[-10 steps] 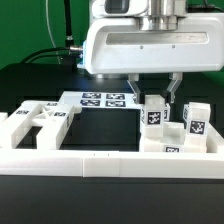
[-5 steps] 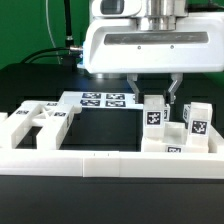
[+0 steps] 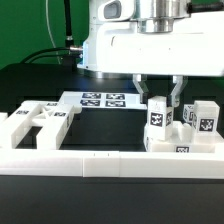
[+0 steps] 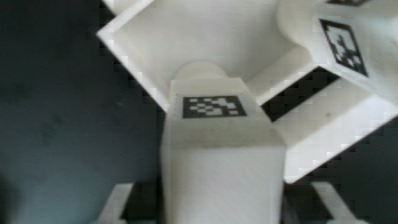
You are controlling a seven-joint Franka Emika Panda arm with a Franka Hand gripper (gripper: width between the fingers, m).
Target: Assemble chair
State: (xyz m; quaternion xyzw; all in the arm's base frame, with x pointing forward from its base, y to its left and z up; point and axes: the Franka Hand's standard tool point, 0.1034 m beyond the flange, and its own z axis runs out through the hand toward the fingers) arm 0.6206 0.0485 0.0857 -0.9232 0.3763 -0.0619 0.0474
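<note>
Jaws clamped on either side of the upright white chair post (image 3: 158,118), its tagged top between them.

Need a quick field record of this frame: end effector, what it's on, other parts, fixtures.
end effector: appears closed on post A, one finger each side
post A: upright, tagged, exterior view's right, above a low tagged block; cannot tell if seated
post B: upright, further right, clear of the fingers
slotted panel: lying flat, exterior view's left, away from the end effector
marker board: flat, at the back
border rail: along the front
</note>
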